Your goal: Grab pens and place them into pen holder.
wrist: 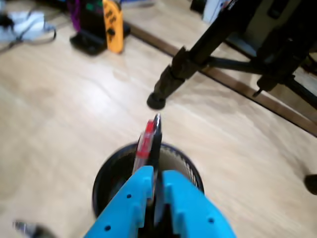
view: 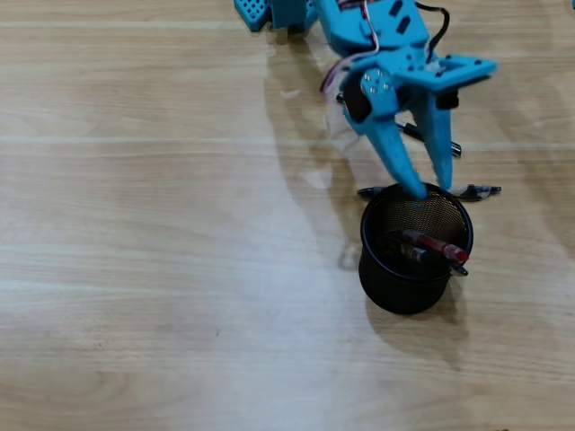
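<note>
Item: blue gripper [view: 429, 187], seen in the overhead view above the far rim of the pen holder [view: 404, 285]; its two fingers [view: 395, 153] are angled down towards the cup's mouth. Fingers: whether they are clamped on anything cannot be told from the blurred wrist view, where they frame a narrow gap over the cup.

Item: pen holder, black wire mesh, upright on the wooden tabletop [view: 162, 269].

Item: red-and-clear pen [view: 435, 244], lying slanted inside the cup, its tip at the right rim. A dark pen [view: 406, 252] is seen beside it in the cup.

Item: a further pen [view: 476, 190], flat on the tabletop just behind the cup, partly hidden by the fingers.
</note>
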Controlling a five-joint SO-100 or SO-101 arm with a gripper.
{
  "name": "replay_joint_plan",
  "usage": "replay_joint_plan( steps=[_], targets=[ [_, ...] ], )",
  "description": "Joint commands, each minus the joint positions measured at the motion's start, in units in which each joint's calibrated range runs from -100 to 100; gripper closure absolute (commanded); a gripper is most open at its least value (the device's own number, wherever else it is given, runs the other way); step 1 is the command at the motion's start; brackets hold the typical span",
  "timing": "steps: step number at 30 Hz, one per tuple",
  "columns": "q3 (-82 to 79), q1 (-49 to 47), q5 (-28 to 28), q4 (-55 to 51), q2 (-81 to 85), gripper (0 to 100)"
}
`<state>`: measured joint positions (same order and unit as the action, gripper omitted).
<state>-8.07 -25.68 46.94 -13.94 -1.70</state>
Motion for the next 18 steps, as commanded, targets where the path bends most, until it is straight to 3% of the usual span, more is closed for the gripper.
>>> replay_joint_plan(
  steps=[1, 8, 18],
  targets=[
    [4.1, -1.3, -5.5, -19.5, 11.4, 98],
    [4.0, -5.5, -14.5, -36.4, 14.9, 98],
    [6.5, -11.4, -22.9, -44.2, 2.2, 98]
  ],
)
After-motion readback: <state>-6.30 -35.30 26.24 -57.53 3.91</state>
